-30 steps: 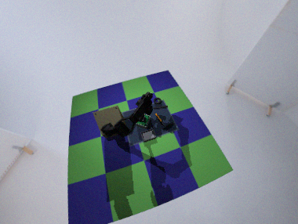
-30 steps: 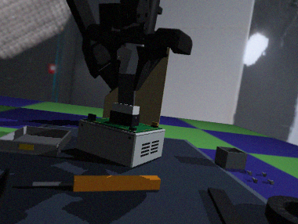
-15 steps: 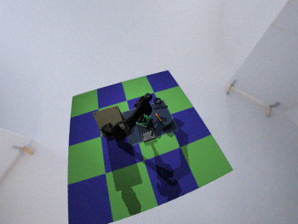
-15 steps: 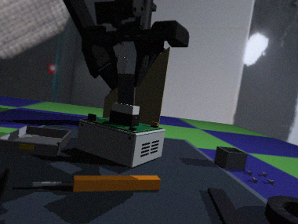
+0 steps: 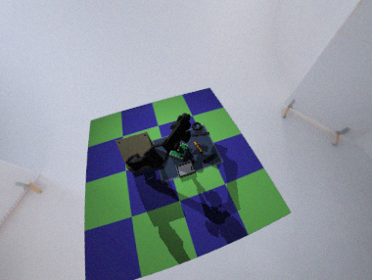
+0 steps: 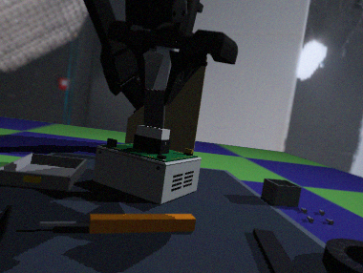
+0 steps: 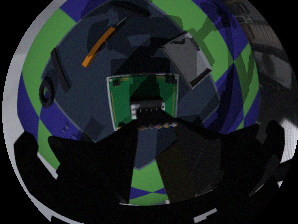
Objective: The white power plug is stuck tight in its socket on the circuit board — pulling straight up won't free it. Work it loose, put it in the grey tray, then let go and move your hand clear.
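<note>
Fingers closed on the plug, seated in its socket: rock it, don't yank

The gripper's fingers (image 5: 183,142) (image 6: 154,119) look shut on the white power plug (image 6: 153,131) (image 7: 134,111), held partly apart by its width; their tips are hard to make out in the wrist view. The plug sits upright above the dark socket (image 6: 151,143) on the circuit board (image 5: 176,153) (image 6: 126,152) (image 7: 120,95), and I see no clear gap beneath it.

The step in hand, I judge, is working it loose. Keep the grip firm and low, tip the plug gently one way and back, and add only light lift, letting each rock gain a little. A hard upward pull could slip the fingers off or drag the white housing (image 6: 129,177) under the board. Once it gives, raise it straight until it clears the board's small parts.

Just beside the board waits the grey tray (image 5: 186,169) (image 6: 35,179) (image 7: 187,57); lower the plug well inside its walls before opening. Farther from the board, the orange-handled tool (image 5: 198,147) (image 6: 142,223) (image 7: 97,47) needs no touching.
</note>
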### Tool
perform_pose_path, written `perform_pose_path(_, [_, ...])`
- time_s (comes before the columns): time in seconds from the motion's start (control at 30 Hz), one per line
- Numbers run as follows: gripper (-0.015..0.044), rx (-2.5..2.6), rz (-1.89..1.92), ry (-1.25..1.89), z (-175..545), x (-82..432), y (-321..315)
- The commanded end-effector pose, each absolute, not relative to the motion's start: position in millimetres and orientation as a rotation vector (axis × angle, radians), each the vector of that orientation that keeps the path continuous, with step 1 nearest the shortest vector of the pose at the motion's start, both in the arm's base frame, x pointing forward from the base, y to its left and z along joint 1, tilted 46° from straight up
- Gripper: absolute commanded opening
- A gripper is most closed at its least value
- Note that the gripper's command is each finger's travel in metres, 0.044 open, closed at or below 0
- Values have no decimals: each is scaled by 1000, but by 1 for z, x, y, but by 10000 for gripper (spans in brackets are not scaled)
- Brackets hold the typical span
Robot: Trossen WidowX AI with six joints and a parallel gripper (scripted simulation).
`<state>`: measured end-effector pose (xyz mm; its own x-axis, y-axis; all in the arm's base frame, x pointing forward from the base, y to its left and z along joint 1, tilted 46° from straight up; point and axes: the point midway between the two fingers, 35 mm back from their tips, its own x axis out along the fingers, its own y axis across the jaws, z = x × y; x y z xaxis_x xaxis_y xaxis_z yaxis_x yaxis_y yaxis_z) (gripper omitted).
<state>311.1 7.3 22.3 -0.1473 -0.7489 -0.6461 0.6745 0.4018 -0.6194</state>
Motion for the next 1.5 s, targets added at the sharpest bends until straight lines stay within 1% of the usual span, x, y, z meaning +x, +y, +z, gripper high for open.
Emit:
perform_pose_path(0.0, [0,-113,-1252,1184,29,318,24])
perform_pose_path(0.23, [0,-31,-1130,1173,36,310,19])
perform_pose_path(0.6, [0,-31,-1130,1173,42,311,26])
perform_pose_path(0.9, [0,-31,-1131,1172,21,309,4])
perform_pose_path(1.2, [236,-31,-1131,1172,21,309,4])
perform_pose_path(1.23, [249,-31,-1131,1172,21,309,4])
perform_pose_path(1.47, [249,-31,-1131,1172,18,309,0])
